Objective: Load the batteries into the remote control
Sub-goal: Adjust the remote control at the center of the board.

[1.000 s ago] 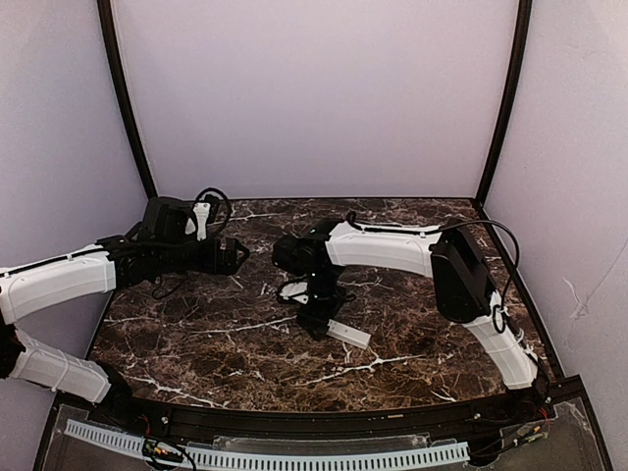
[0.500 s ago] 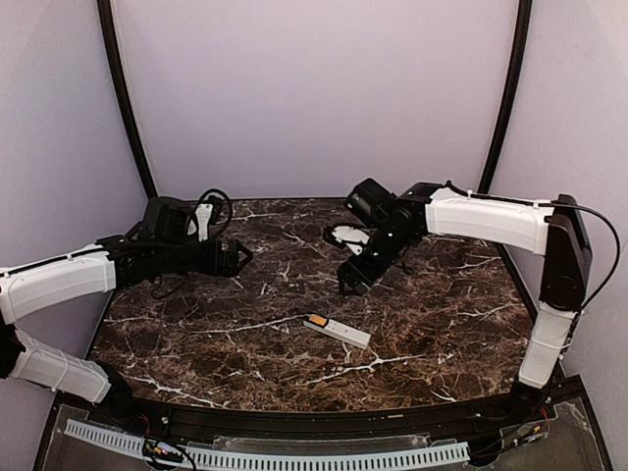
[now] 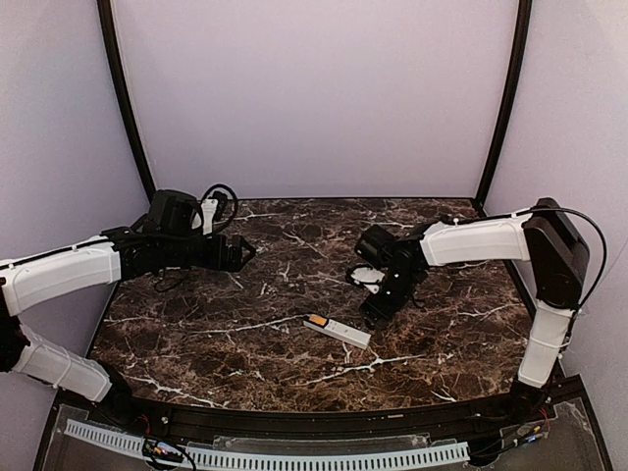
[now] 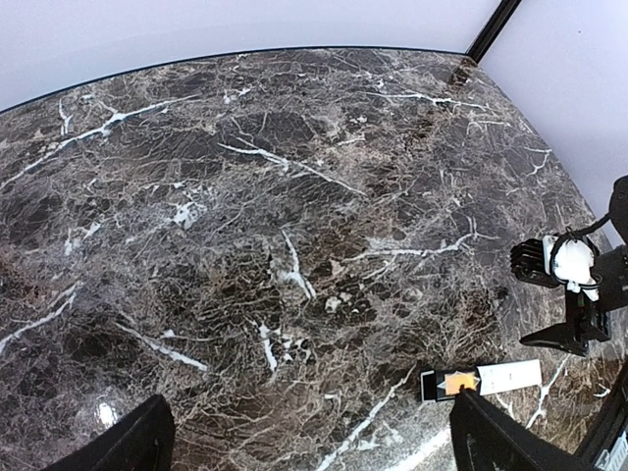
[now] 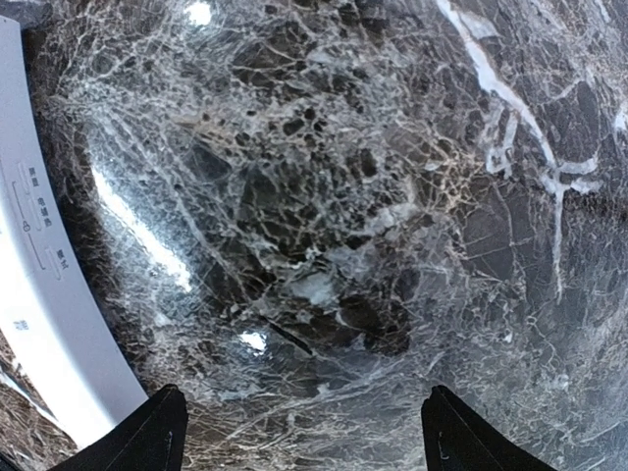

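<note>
Lying flat on the marble table (image 3: 245, 358), the remote control (image 3: 340, 333) runs from 10 o'clock, its orange-patched end, to 4 o'clock. The right gripper (image 3: 377, 311) hangs just beside its white end at 1 o'clock, jaws spread and empty. The left gripper (image 3: 243, 253), gaping wide and empty, sits well apart at 10 o'clock. Bare marble surrounds the remote, with every table edge well clear.

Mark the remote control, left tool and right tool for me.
remote control (image 3: 340, 332), top view, middle of the white body.
left tool (image 4: 314, 437), left wrist view, midway between fingertips.
right tool (image 5: 302, 432), right wrist view, midway between fingertips.
</note>
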Motion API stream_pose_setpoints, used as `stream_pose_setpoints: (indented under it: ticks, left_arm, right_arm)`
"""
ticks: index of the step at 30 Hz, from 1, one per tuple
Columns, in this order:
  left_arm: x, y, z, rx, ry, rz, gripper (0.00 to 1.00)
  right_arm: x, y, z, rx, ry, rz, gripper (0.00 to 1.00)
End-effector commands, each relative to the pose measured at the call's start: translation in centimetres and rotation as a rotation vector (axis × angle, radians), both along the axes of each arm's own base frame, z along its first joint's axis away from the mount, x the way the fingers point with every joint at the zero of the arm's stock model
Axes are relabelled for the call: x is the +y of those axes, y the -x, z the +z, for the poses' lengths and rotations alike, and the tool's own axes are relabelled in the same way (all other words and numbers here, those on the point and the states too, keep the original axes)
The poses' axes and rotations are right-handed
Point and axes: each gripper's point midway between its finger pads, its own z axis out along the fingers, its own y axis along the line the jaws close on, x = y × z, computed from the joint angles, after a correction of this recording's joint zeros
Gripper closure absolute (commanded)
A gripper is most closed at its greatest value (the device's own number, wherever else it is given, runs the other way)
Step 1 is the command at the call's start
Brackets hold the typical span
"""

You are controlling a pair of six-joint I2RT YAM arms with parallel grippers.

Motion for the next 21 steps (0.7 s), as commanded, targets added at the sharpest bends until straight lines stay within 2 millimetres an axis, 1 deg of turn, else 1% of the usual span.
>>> stream_pose_setpoints:
  ticks: [1, 6, 11, 15, 18, 21]
  left_arm:
    - [-0.1, 0.1, -1.0, 0.055, -0.03, -0.012, 0.01]
    - [-0.1, -0.1, -0.9, 0.054, -0.036, -0.006, 0.01]
    - [0.2, -0.4, -1.3, 0.078, -0.062, 0.014, 0.02]
    - [0.1, -0.6, -2.0, 0.101, -0.073, 0.023, 0.02]
    - [-0.4, -0.7, -2.2, 0.118, -0.065, 0.006, 0.01]
    - [-1.0, -0.7, -2.5, 0.134, -0.051, -0.013, 0.01]
  right_arm:
    - [0.7, 0.9, -0.9, 0.009, -0.026, 0.014, 0.18]
    - [1.5, 2.4, -1.9, 0.038, -0.032, 0.053, 0.17]
    - [4.5, 5.1, -1.7, 0.08, -0.101, 0.114, 0.15]
    - [6.9, 6.7, -2.2, 0.102, -0.135, 0.133, 0.13]
    - [8.4, 7.0, -2.1, 0.106, -0.165, 0.136, 0.11]
    - [10.3, 7.3, -1.3, 0.11, -0.226, 0.143, 0.08]
